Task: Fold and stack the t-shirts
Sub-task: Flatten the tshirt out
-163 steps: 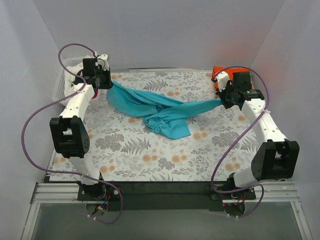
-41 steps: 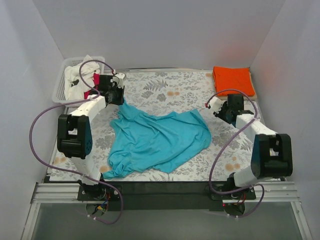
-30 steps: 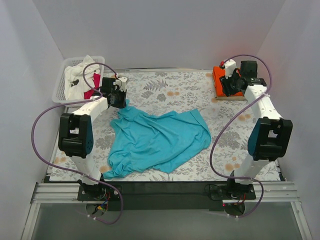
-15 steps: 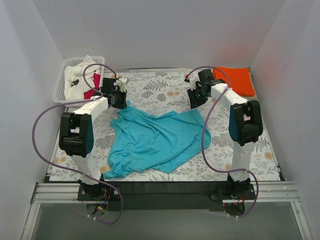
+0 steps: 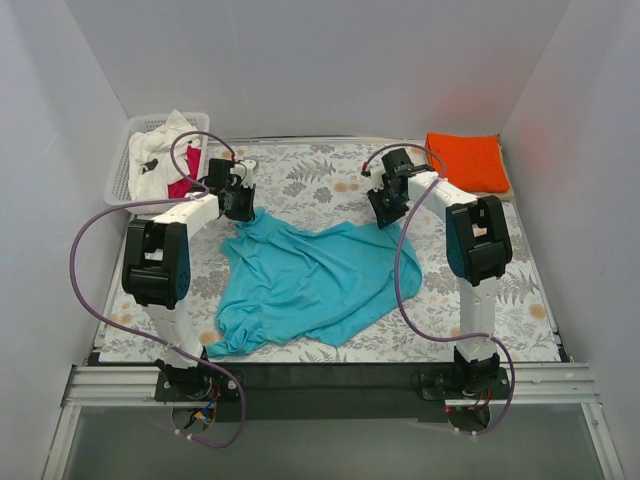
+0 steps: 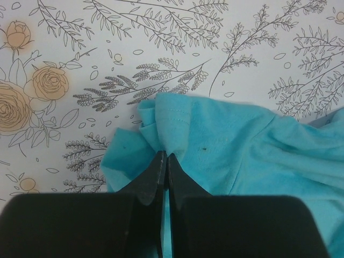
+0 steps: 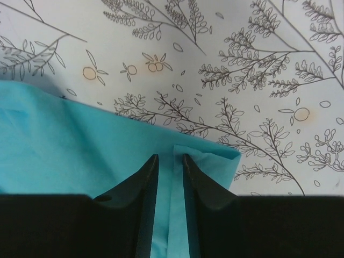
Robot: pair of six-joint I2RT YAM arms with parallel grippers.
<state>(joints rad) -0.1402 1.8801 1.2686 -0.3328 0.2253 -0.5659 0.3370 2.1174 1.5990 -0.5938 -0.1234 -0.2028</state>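
Note:
The teal t-shirt [image 5: 320, 280] lies spread and wrinkled on the floral table. My left gripper [image 5: 243, 208] is at its far left corner. In the left wrist view the gripper [image 6: 164, 157] is shut on a bunched fold of the teal cloth [image 6: 242, 156]. My right gripper [image 5: 384, 214] is at the shirt's far right corner. In the right wrist view the gripper [image 7: 170, 158] is narrowly open, its jaws standing either side of a folded hem of the teal cloth [image 7: 80, 140]. A folded orange t-shirt [image 5: 467, 160] lies at the far right.
A white lattice basket [image 5: 118, 178] at the far left holds a white shirt [image 5: 160, 155] and a red-pink one [image 5: 182, 186]. White walls close in the table on three sides. Purple cables loop from both arms.
My right arm has swung from the orange shirt at the far right across to the teal shirt's far right corner. The left gripper has stayed on the far left corner.

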